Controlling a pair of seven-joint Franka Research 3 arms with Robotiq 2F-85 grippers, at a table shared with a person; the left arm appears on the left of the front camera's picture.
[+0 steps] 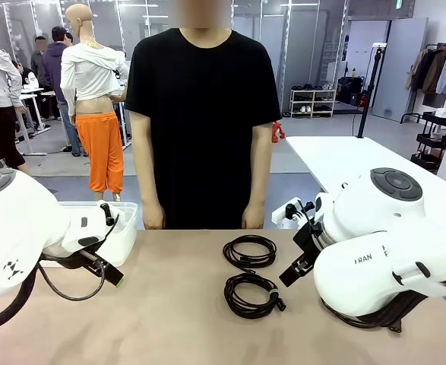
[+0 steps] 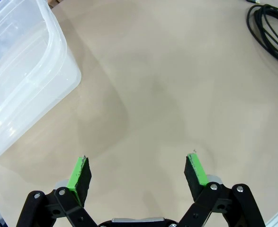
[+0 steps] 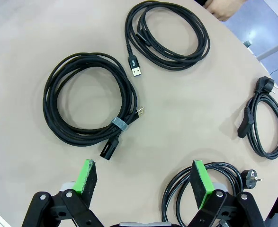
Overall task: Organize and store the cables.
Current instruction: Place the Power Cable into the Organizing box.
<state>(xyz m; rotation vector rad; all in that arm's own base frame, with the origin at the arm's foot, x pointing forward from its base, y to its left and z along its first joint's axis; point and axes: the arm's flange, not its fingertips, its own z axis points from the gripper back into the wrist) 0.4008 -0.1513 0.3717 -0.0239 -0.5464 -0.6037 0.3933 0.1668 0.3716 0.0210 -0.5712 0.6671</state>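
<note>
The tied coil [image 3: 120,124] lies just ahead of the right pincer [image 3: 143,177], with a second coil [image 3: 135,64] beyond it and two more cables [image 3: 266,86] off its right finger. Both pincers gape wide and empty. The bin [image 2: 20,75] sits ahead-left of the left pincer [image 2: 139,170]. Nothing seems stored yet, so the next move is to straddle the tied strands, close, and carry them to the bin.

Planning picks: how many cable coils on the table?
4: tied coil centre, loose coil beyond it, power cord near edge, fourth coil by right gripper. Others may be hidden.
</note>
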